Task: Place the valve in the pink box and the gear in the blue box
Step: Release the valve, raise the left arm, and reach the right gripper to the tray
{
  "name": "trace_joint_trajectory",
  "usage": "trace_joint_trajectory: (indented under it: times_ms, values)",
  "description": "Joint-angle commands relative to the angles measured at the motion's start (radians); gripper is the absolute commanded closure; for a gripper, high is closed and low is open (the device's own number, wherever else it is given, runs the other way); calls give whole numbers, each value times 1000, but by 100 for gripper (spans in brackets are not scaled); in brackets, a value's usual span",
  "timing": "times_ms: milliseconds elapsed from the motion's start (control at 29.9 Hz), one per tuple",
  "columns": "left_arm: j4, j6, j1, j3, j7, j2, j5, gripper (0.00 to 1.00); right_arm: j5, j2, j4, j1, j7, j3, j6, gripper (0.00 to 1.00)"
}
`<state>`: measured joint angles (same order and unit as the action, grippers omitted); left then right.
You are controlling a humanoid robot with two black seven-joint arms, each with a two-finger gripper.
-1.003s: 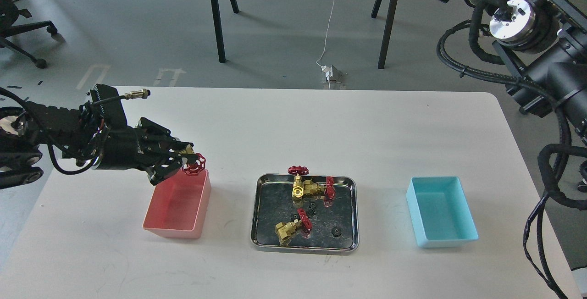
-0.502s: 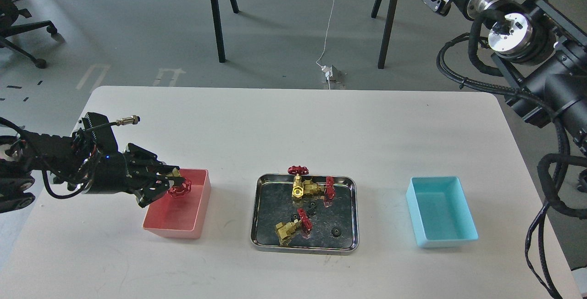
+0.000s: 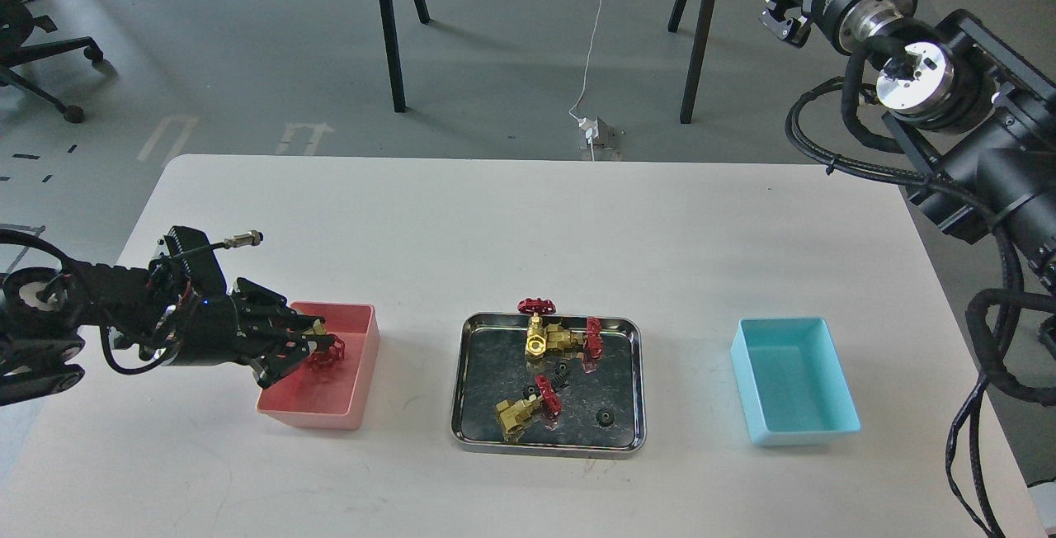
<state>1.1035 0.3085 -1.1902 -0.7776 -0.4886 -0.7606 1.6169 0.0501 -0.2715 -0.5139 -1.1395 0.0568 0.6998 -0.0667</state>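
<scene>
Descent is the change here: a second ago the left tool [image 3: 318,348] carried the valve [image 3: 323,350] above the far rim of the pink box [image 3: 351,373]; now it has sunk so the red handwheel sits inside the box's walls, over its floor. The tool's fingers are closed on the valve, a little brass showing between them. Whether the valve touches the floor of the box I cannot tell. To my eye the first placement is nearly done, with only the release to come.

The valve looks small, brass-gold in the body, with a red spoked wheel facing away from the arm. To the right of the pink box lies the steel tray [image 3: 635,439], holding more valves [image 3: 549,342] and tiny black gears [image 3: 604,417]. Further right of the pink box, beyond the tray, the blue box [image 3: 837,427] stands empty on the desk [image 3: 495,224].

The right tool [image 3: 777,11] hangs high, well beyond the desk's far edge, its fingers apart and holding nothing
</scene>
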Motion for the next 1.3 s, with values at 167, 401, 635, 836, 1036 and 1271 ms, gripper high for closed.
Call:
trace_joint_trajectory:
  times_ms: [167,401,635,836,1036,1271]
  values:
    - [-16,0,12,1,0,20,-3,58,1,-3,-2,14,0,1,-1,0]
    - [-13,-2,12,14,0,20,-11,36,1,-3,-2,15,0,1,-1,0]
    - [39,-28,-5,242,0,-72,-58,22,-188,-75,-155,1,3,-225,-4,0]
    - [150,-271,0,725,0,-170,-421,15,-700,-179,-366,-72,11,-495,-148,0]
    - [164,-457,8,1006,0,-125,-970,10,-1041,-186,-566,-210,14,-831,-306,0]
    - [99,-595,15,1107,0,38,-1321,7,-1157,-54,-836,-465,46,-1250,-377,0]
